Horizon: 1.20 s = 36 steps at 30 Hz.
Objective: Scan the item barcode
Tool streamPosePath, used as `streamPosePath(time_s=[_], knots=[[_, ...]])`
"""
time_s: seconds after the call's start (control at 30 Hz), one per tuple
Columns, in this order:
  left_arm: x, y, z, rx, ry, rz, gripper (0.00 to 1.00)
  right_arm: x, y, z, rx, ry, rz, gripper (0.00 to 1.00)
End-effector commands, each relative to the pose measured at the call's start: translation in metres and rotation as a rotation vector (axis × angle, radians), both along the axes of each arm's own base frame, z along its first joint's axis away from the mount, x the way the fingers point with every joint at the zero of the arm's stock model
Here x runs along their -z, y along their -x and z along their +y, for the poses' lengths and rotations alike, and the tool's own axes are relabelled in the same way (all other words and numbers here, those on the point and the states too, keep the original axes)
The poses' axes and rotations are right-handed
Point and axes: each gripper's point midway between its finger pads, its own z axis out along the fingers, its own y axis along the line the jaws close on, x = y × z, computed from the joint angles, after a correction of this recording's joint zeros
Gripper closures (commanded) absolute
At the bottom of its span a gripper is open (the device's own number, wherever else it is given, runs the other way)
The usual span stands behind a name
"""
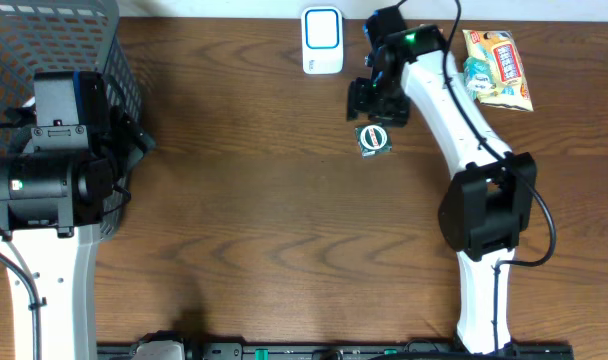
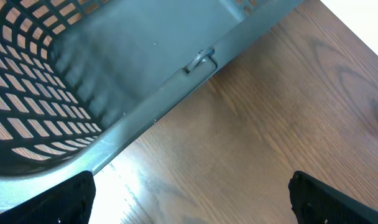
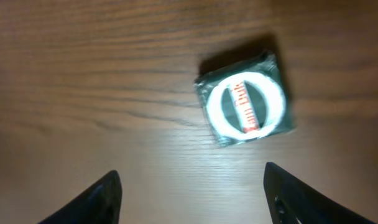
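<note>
The item, a small dark green square packet point(image 1: 373, 139) with a white ring on its face, lies flat on the wooden table point(image 1: 264, 220). In the right wrist view the packet point(image 3: 245, 103) rests just ahead of my right gripper point(image 3: 192, 180), whose fingers are spread with only bare wood between them. From overhead the right gripper point(image 1: 376, 112) hovers just behind the packet, not touching it. The white and blue barcode scanner point(image 1: 322, 41) stands at the table's far edge, left of that arm. My left gripper point(image 2: 190, 186) stays open and empty beside the basket.
A grey mesh basket point(image 1: 44, 45) fills the far left corner; its rim point(image 2: 176, 87) runs just in front of the left fingers. A yellow snack bag point(image 1: 498, 68) lies at the far right. The right arm's white links point(image 1: 464, 130) stretch from the front edge to the packet.
</note>
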Motion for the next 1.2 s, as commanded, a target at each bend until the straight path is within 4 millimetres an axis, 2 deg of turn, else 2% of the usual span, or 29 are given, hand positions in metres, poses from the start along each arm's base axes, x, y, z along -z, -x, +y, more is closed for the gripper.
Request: streamPosePath(time_s=[0.0,0.03,0.1,0.2,0.3,0.43,0.77,0.9,1.07,1.17], knots=[[-0.002,0.001,0.004,-0.016,-0.006,-0.004,0.02,0.016,-0.003,-0.012,0.432,0.101,0.014,0.20],[-0.002,0.001,0.004,-0.016,-0.006,-0.004,0.02,0.020,-0.003,-0.022,0.607,0.139,0.007,0.12],[-0.002,0.001,0.004,-0.016,-0.007,-0.004,0.02,0.026,-0.001,-0.028,0.765,0.146,0.012,0.02],[-0.002,0.001,0.004,-0.016,-0.007,-0.004,0.02,0.040,-0.005,-0.028,0.869,0.125,0.004,0.01],[-0.002,0.001,0.004,-0.016,-0.006,-0.004,0.02,0.060,-0.013,-0.023,0.882,0.082,-0.020,0.01],[-0.002,0.001,0.004,-0.016,-0.006,-0.004,0.02,0.076,-0.009,-0.023,0.897,0.073,-0.011,0.01],[-0.002,0.001,0.004,-0.016,-0.006,-0.004,0.02,0.096,0.000,-0.032,0.948,0.096,0.009,0.02],[-0.002,0.001,0.004,-0.016,-0.006,-0.004,0.02,0.107,0.008,-0.041,0.952,0.138,0.010,0.07],[-0.002,0.001,0.004,-0.016,-0.006,-0.004,0.03,0.114,0.018,-0.053,0.943,0.181,0.029,0.22],[-0.002,0.001,0.004,-0.016,-0.006,-0.004,0.02,0.113,0.020,-0.057,0.865,0.192,0.050,0.17]])
